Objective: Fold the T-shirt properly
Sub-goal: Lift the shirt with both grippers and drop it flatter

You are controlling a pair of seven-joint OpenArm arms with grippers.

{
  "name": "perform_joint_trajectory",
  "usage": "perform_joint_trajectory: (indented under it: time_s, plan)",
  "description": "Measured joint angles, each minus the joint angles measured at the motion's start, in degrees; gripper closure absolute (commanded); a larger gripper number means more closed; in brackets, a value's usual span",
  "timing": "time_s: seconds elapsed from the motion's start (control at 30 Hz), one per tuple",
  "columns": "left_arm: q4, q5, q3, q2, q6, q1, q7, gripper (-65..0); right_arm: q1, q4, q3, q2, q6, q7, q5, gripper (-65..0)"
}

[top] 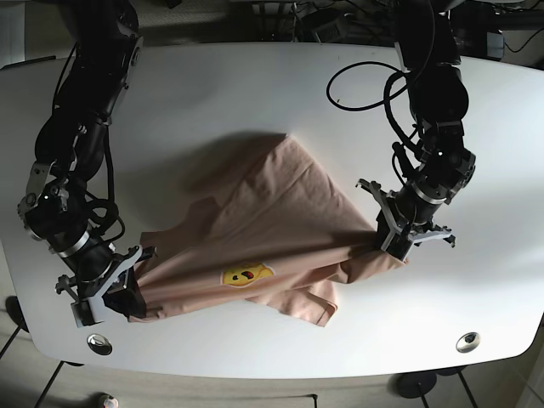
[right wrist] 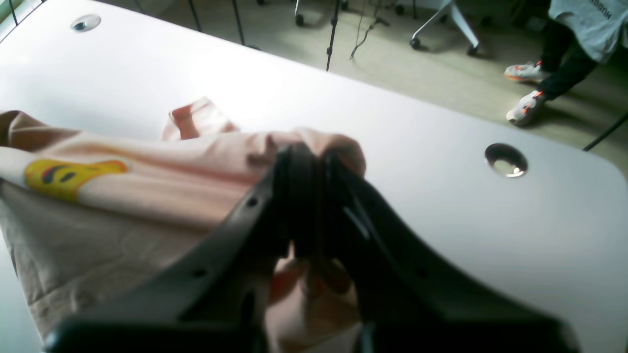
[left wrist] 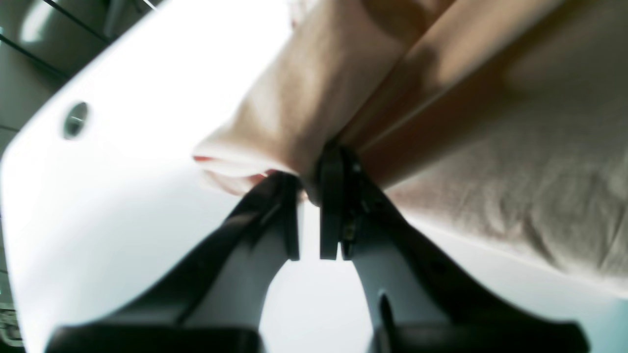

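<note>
peach-pink cotton t-shirt point(top: 272, 225) with a yellow smiley print point(top: 246, 274) lies spread and rumpled across the middle of the white rounded desk point(top: 255, 93), stretched between the two arms. one corner peaks up toward the far side, and a folded-under flap sits at the near edge by the print.

left tool point(left wrist: 310, 196): black jaws nearly closed, pinching a bunched fold of the fabric at the shirt's edge. in the base view this end of the shirt is gathered into a tight wad right at the tool point(top: 399, 238).

right tool point(right wrist: 306, 196): jaws closed on a gathered lump of cloth at the opposite end. fabric wraps over the tips, and in the base view that corner is lifted slightly off the desk at the tool point(top: 106, 285).

handling judgement: light, thin, fully limp knit. no stiffness, so it sags and drapes between the grips, and any slack turns into wrinkles. creases already show in the lower panel in the left wrist view. not fragile and not slippery against the pads, though a thin pinch could slide out if pulled hard. it likely drags a little on the desk top.

where to hold: best at hems, shoulder seams or sleeve ends, where the layers are doubled and the edge is straight. both current grips look like bunched wads, not clean corners. cannot tell which seam each one has, so the fold may come out skewed unless both sides are kept taut and level.

desk also has round cable holes point(top: 467, 342) near its corners.
</note>
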Motion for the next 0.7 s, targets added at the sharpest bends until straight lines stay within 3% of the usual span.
perform_joint_trajectory:
  time_s: [0.2, 0.4, 0.53, 0.7]
  plan:
    - [0.31, -0.02, 0.39, -2.51, -4.46, -20.72, 11.72, -2.9, 13.99, -4.63, -4.87, 1.57, 0.04, 0.28, 0.74, -2.2]
    - [-6.34, -1.42, 6.56, -7.50, -5.18, -39.21, 16.92, -3.1, 27.32, -11.63, -4.94, 2.25, 0.13, 1.07, 1.49, -2.2]
    - [-7.56, -1.57, 9.35, -8.33, -5.18, -37.09, 17.57, -3.1, 22.97, -11.23, -4.57, 3.78, 0.15, 1.53, 2.36, -2.2]
    - [-6.69, -1.49, 12.02, -8.15, -5.25, -18.99, 18.12, -3.1, 1.88, -3.48, -0.68, 2.71, 0.24, 0.35, 1.29, -2.2]
